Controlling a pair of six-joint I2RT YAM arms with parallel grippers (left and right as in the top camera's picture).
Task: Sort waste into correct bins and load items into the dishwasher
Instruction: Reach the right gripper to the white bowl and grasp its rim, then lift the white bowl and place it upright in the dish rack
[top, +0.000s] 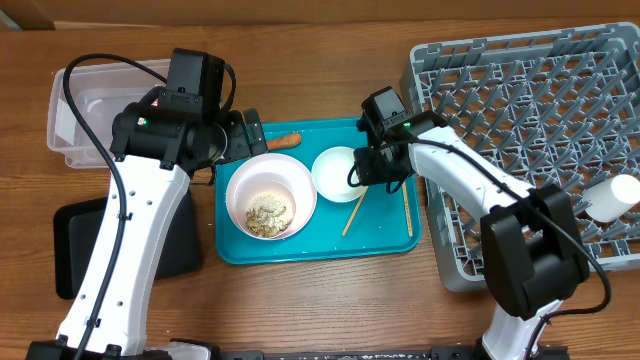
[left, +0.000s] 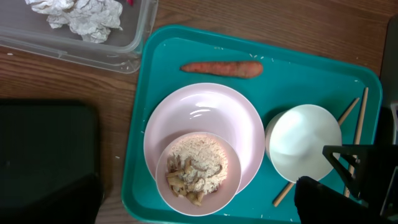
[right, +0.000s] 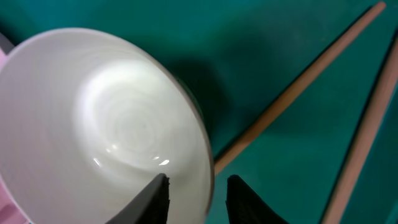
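Note:
The small white bowl (top: 335, 172) (left: 303, 140) (right: 106, 124) stands on the teal tray (top: 300, 248). My right gripper (top: 358, 170) (right: 196, 193) is closing and straddles its rim, one finger inside and one outside. A pinkish-white bowl (top: 270, 170) (left: 165, 180) holding pale food scraps (left: 196, 168) sits on a round plate (left: 205, 112). My left gripper (top: 245, 135) (left: 196, 205) hangs open and empty above them. An orange carrot stick (top: 283, 141) (left: 222, 68) lies at the tray's far edge. Two chopsticks (top: 354, 213) (right: 292, 93) lie right of the small bowl.
The clear tub (top: 75, 110) at the far left holds crumpled tissue and foil (left: 84, 15) and a bit of red wrapper (left: 130, 3). The black tray (top: 75, 240) lies in front of it. The grey dish rack (top: 530, 100) on the right holds a white cup (top: 612, 197).

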